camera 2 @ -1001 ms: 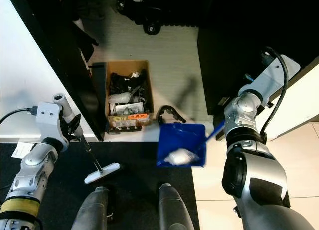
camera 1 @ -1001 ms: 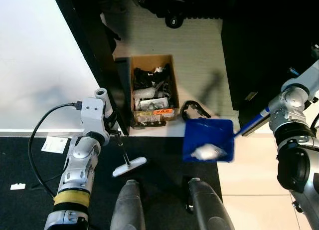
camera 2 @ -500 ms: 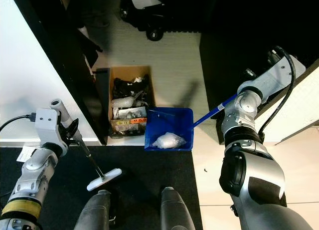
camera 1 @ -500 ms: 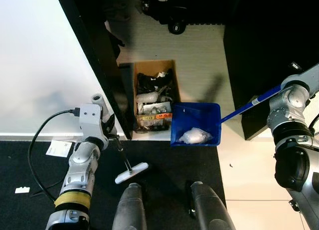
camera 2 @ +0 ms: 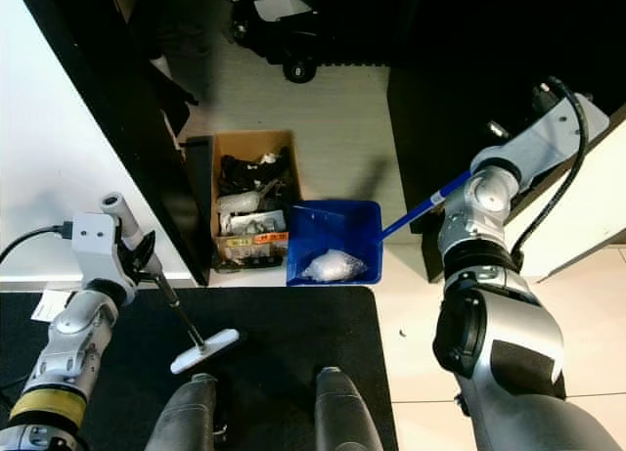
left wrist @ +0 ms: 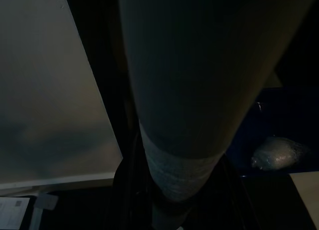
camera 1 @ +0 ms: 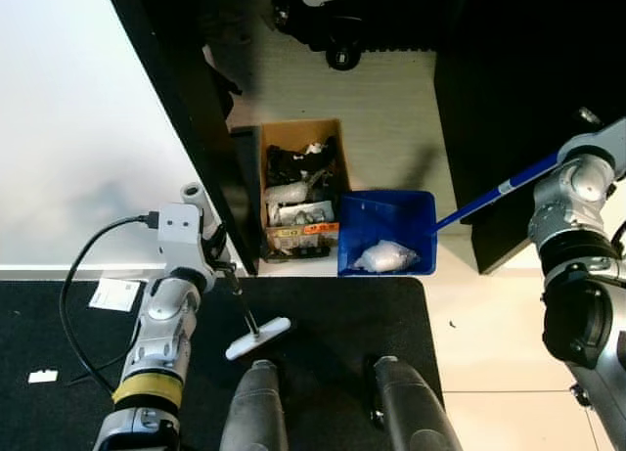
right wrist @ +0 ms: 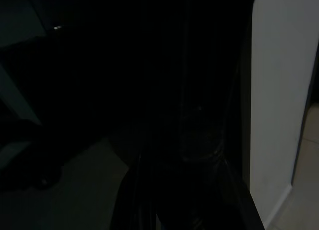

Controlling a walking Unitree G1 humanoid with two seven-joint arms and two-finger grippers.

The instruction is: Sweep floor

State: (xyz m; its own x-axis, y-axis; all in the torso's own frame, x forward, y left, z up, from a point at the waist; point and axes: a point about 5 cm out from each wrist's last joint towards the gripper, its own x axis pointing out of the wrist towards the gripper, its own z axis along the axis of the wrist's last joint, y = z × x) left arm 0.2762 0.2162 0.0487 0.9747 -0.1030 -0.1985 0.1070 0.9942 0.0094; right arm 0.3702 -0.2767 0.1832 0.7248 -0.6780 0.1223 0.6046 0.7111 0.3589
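No writing can be read anywhere; the orange label (camera 1: pixel 313 229) on the front of the cardboard box (camera 1: pixel 302 189) carries marks too small to make out, and the white paper slip (camera 1: pixel 114 293) left of the box is likewise illegible

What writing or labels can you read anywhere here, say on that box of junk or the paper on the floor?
Nothing can be read.
Cardboard box: an orange label on its front carries print, too small to read.
Paper slip on the floor: faint marks, blurred beyond reading.
Blue dustpan and its handle: no lettering visible.
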